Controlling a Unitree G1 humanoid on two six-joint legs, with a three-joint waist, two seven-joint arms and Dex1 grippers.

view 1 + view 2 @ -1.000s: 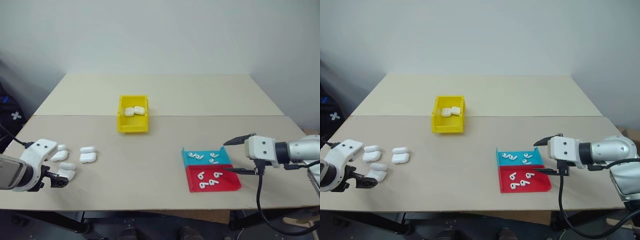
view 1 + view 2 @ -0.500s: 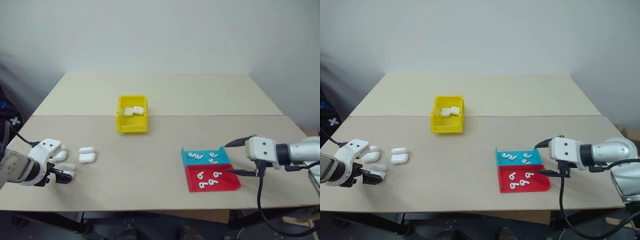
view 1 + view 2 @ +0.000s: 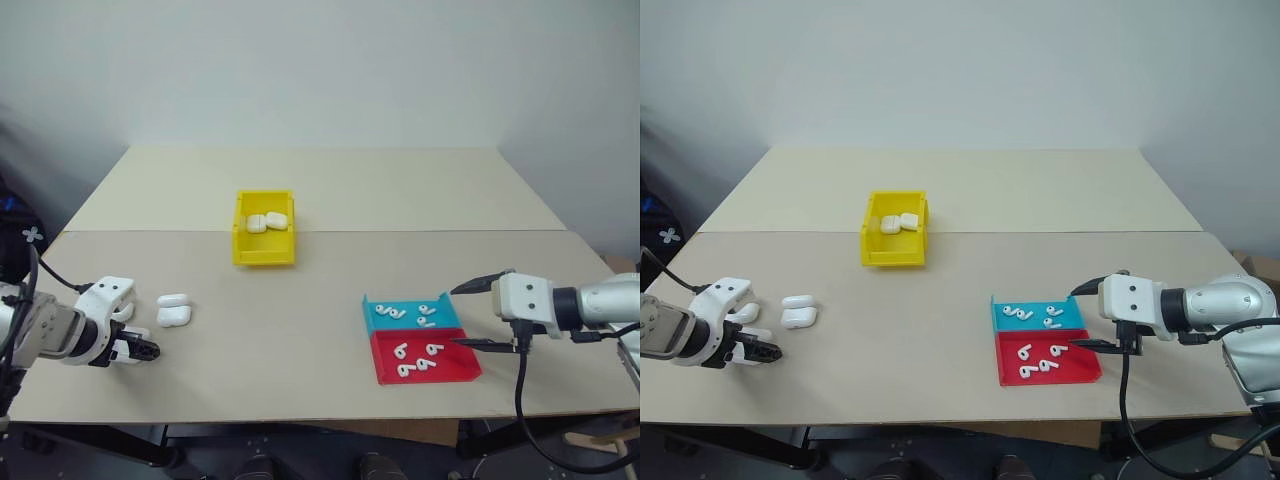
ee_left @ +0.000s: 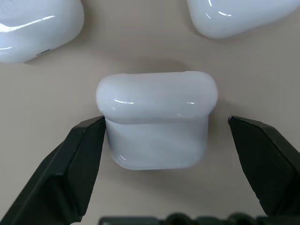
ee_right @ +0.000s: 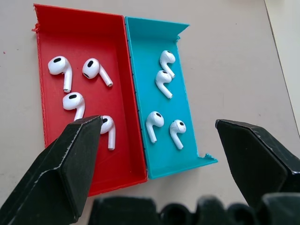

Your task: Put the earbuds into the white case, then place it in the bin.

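Fingers (image 4: 82, 154) wide apart, astride white case (image 4: 157, 122)

I'm holding the left gripper (image 4: 159, 140) low near the table's (image 3: 300, 330) left front corner, pointing steeply down with its fingers spread wide — one fingertip is touching a white case (image 4: 157, 117) standing between them, the other is standing clear. The right gripper (image 3: 482, 312) is hovering near the table's right edge, angled gently down, arm reaching in from the right — fingers parted wide, gripping nothing.
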